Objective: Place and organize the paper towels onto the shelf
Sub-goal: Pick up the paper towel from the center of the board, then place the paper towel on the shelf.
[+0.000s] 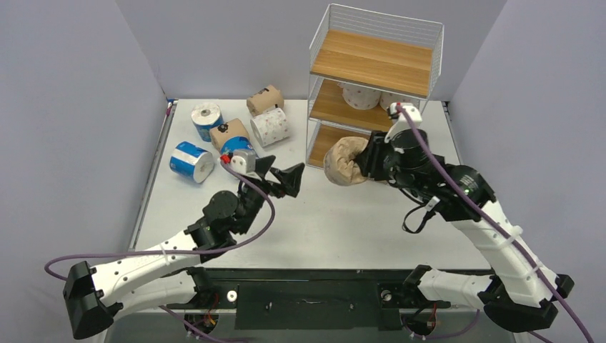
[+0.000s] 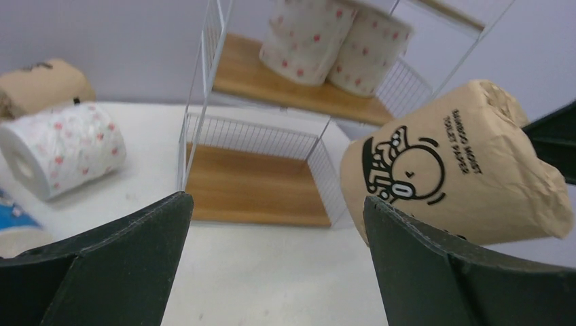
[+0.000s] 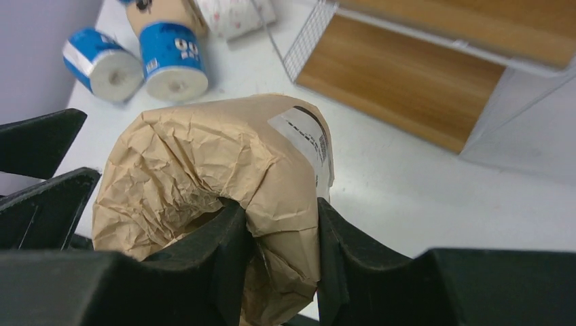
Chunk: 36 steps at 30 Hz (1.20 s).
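My right gripper (image 1: 366,163) is shut on a brown roll (image 1: 346,160), pinching its wall with one finger inside the core, and holds it above the table in front of the shelf (image 1: 371,68). The roll also shows in the right wrist view (image 3: 224,176) and in the left wrist view (image 2: 462,173), with its black mark. My left gripper (image 1: 284,179) is open and empty, to the left of that roll. Two white dotted rolls (image 1: 361,96) stand on the middle board. The bottom board (image 2: 251,183) is bare where visible.
On the table's far left lie two brown rolls (image 1: 264,100), one white dotted roll (image 1: 270,126) and three blue-and-white rolls (image 1: 191,161). The shelf's top board (image 1: 375,61) carries nothing. The table's left edge runs close to the blue rolls.
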Tool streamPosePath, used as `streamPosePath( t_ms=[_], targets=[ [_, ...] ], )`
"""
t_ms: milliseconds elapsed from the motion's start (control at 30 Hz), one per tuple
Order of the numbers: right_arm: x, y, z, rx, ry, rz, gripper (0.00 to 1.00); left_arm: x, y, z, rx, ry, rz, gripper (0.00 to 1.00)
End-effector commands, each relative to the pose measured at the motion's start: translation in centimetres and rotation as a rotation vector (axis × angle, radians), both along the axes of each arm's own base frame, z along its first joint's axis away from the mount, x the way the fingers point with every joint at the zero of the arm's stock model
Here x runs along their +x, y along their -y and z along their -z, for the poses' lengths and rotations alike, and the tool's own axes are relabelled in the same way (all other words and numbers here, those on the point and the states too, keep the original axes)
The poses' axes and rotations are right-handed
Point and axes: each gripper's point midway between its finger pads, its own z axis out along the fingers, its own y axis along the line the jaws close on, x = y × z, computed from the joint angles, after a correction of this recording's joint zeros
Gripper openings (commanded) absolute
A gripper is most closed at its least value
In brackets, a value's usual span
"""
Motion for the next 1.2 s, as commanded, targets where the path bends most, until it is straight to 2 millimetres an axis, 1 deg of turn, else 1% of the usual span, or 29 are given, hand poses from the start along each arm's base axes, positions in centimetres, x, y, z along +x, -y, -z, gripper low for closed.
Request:
streamPosePath(
  t_ms=[0,33,67,100,133,167,200,233,267,300,333,367,400,433,467,500,567,667,700,733,967,1167],
  targets=[
    [0.2,3.9,-6.0,-0.017,0.119,0.09,0.29,2.0,1.4,-8.7,-0.18,0.141,0.059,0.96],
    [0.4,4.2,-6.6,-0.02,0.123,0.101,0.29,2.5,1.6,-9.2,-0.201,0.144,0.064,0.96],
    [0.3,4.5,-8.2,0.004,0.153,0.107,0.29,2.7,2.3,-10.4,-0.219,0.165,0.092,0.96],
    [0.5,4.8,-8.7,0.003,0.158,0.116,0.29,2.7,2.9,-11.0,-0.219,0.184,0.121,0.96],
    [0.4,5.1,-10.1,0.027,0.185,0.123,0.29,3.0,3.3,-11.9,-0.223,0.206,0.126,0.96],
    [0.5,5.5,-11.2,0.042,0.201,0.135,0.29,3.0,3.7,-12.5,-0.22,0.223,0.143,0.96],
    [0.6,5.6,-11.6,0.048,0.207,0.14,0.29,3.2,4.1,-13.6,-0.222,0.25,0.149,0.96],
    [0.5,6.1,-12.8,0.071,0.231,0.151,0.29,3.1,4.4,-14.1,-0.219,0.271,0.171,0.96],
    [0.7,6.1,-13.3,0.082,0.237,0.159,0.29,3.2,4.8,-15.0,-0.218,0.302,0.175,0.96],
    [0.7,6.6,-14.4,0.106,0.259,0.173,0.29,3.0,5.1,-15.5,-0.213,0.327,0.197,0.96],
    [0.9,6.6,-14.8,0.116,0.265,0.181,0.29,3.1,5.4,-16.2,-0.209,0.362,0.202,0.96],
    [0.9,7.0,-15.7,0.136,0.283,0.195,0.29,2.8,5.8,-16.6,-0.2,0.392,0.228,0.96],
    [1.2,7.0,-16.1,0.148,0.287,0.204,0.29,2.8,6.1,-17.2,-0.189,0.435,0.228,0.96],
    [1.2,7.4,-16.9,0.167,0.304,0.218,0.29,2.4,6.5,-17.5,-0.177,0.466,0.257,0.96],
    [1.5,7.3,-17.2,0.182,0.305,0.229,0.29,2.3,6.8,-18.1,-0.164,0.51,0.261,0.96],
    [1.5,7.6,-17.8,0.2,0.318,0.241,0.29,1.9,7.3,-18.2,-0.151,0.541,0.287,0.96],
    [2.0,7.7,-18.5,0.234,0.33,0.26,0.3,1.3,8.1,-18.8,-0.126,0.619,0.323,0.96],
    [2.9,7.7,-19.4,0.29,0.347,0.293,0.3,0.9,9.4,-19.5,-0.079,0.726,0.353,0.96],
    [3.1,7.7,-19.6,0.302,0.349,0.296,0.3,0.6,9.7,-20.1,-0.073,0.761,0.366,0.96],
    [3.5,7.7,-19.8,0.319,0.354,0.31,0.3,1.0,10.3,-19.8,-0.043,0.777,0.362,0.96],
    [4.7,7.6,-21.2,0.39,0.371,0.325,0.31,2.3,12.6,-20.9,0.047,0.899,0.322,0.96],
    [5.4,7.9,-21.7,0.405,0.379,0.341,0.32,2.5,14.7,-21.1,0.128,0.984,0.328,0.96]
  ],
)
